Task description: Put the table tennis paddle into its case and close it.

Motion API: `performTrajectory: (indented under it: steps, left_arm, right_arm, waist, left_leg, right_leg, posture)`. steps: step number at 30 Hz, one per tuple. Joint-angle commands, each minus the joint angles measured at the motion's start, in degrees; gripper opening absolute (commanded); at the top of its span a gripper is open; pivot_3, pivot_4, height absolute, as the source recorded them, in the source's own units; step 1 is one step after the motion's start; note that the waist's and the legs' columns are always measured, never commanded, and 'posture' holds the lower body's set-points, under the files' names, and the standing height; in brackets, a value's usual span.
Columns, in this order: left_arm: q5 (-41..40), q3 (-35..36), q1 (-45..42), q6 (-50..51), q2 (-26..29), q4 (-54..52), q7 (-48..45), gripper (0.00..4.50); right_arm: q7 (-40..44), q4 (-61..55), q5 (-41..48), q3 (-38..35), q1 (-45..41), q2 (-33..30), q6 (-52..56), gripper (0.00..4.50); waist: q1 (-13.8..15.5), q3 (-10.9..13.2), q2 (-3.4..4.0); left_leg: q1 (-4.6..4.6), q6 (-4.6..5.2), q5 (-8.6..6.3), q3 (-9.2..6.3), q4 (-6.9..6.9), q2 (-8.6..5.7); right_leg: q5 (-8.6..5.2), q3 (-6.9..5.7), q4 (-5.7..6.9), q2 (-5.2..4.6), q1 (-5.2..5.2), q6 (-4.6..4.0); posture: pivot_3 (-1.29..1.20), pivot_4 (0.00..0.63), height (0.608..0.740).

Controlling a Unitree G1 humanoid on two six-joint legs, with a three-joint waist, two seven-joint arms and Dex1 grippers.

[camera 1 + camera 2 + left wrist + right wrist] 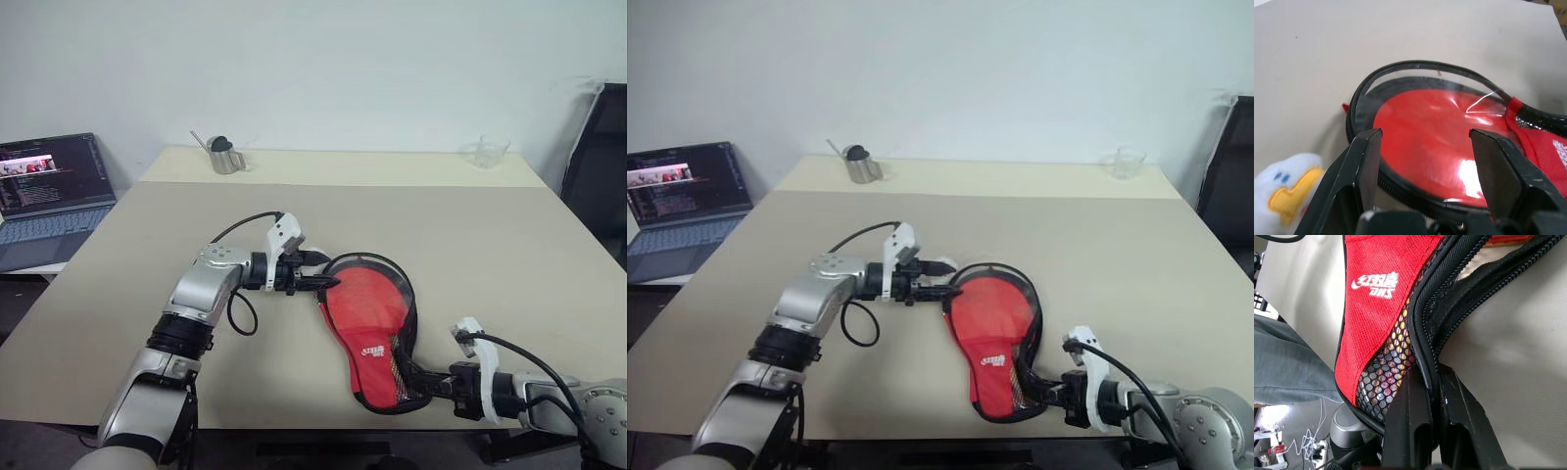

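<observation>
My right fingers [1432, 396] pinch the case [377, 333] at its near zipper edge; my left fingers [1422, 161] stand spread beside its far rim.

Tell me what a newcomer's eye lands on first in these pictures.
The red case lying near the table's front edge, its zip gaping, draws the eye first. The right gripper is shut on its narrow end, while the left gripper stands open at the round end, where the paddle shines red inside. A laptop glows to the left.

Table layout — case near the front edge

The red-and-black fabric paddle case [377, 333] lies on the beige table [490, 245] — steel cup [225, 155] far left, clear plastic cup [487, 152] far right.
</observation>
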Motion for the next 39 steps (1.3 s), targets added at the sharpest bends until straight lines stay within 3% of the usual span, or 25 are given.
performTrajectory:
  steps: [1,9,13,22,25,29,33,39]
  left_arm:
    - [0.1,-0.1,-1.6,-1.4,-0.2,-0.5,-0.8,3.11]
    - [0.4,0.2,-1.1,-1.2,-0.1,-1.1,-0.9,3.11]
    - [0.6,0.4,-0.8,-1.2,0.1,-1.4,-0.7,3.11]
    - [0.5,0.7,-0.3,-0.9,0.7,-2.0,-0.4,3.11]
    - [0.6,0.7,-0.4,-1.0,0.7,-1.8,-0.4,3.11]
    - [0.7,0.4,-0.3,-1.0,0.7,-2.0,-0.2,3.11]
    - [0.8,0.3,-0.6,-1.2,0.7,-1.6,0.0,3.11]
    - [1.1,0.2,-0.6,-1.4,0.8,-1.4,0.0,3.11]
  right_arm:
    - [-0.8,-1.3,2.9,1.0,1.2,0.1,2.7,0.02]
    - [-3.1,0.5,3.6,0.8,0.0,0.8,2.7,0.02]
    - [-2.9,1.0,3.7,1.7,-1.3,0.0,2.7,0.99]
    - [-1.5,1.7,3.0,3.0,-2.3,-2.0,2.5,3.91]
    - [-0.5,2.6,1.7,2.8,-2.9,-3.7,1.5,3.91]
    - [4.5,2.5,-1.1,3.7,-2.8,-10.4,-4.5,3.91]
    - [13.7,0.3,-5.5,5.3,-0.3,-19.4,-14.0,3.91]
    - [26.8,-4.4,-8.5,5.7,3.2,-27.7,-25.3,3.91]
  waist:
    - [0.0,0.0,0.00]
    - [0.0,0.0,0.00]
    - [-0.1,0.0,0.00]
    - [-0.2,0.0,-0.01]
    - [-0.1,0.0,-0.02]
    - [0.1,0.0,-0.02]
    - [0.6,0.0,-0.02]
    - [1.0,0.0,-0.02]
  left_leg:
    - [0.00,0.00,0.00,0.00,0.00,0.00]
    - [0.00,0.00,0.00,0.01,0.05,0.01]
    - [0.00,0.00,0.00,0.02,0.12,0.01]
    - [0.01,0.00,0.00,0.02,0.21,0.04]
    - [0.01,0.01,0.01,0.02,0.28,0.03]
    - [0.00,0.02,0.01,0.06,0.31,-0.04]
    - [-0.07,0.02,0.01,0.08,0.35,-0.08]
    - [-0.07,0.02,0.01,0.04,0.33,-0.03]
  right_leg:
    - [0.00,0.00,0.00,0.00,0.00,0.01]
    - [0.02,0.02,0.02,0.01,0.01,0.02]
    - [0.04,0.04,0.04,0.01,0.02,0.06]
    - [0.06,0.05,0.09,0.03,0.04,0.08]
    - [0.09,0.05,0.09,0.02,0.06,0.11]
    - [0.14,0.10,0.04,-0.02,0.09,0.19]
    - [0.18,0.12,-0.04,-0.04,0.07,0.27]
    - [0.18,0.09,-0.02,0.04,0.04,0.26]
  posture:
    - [0.00,0.150,0.740]
    - [0.00,0.150,0.740]
    - [0.00,0.150,0.740]
    - [0.00,0.150,0.740]
    - [0.00,0.150,0.740]
    - [0.00,0.150,0.740]
    - [0.00,0.150,0.740]
    - [0.00,0.150,0.740]
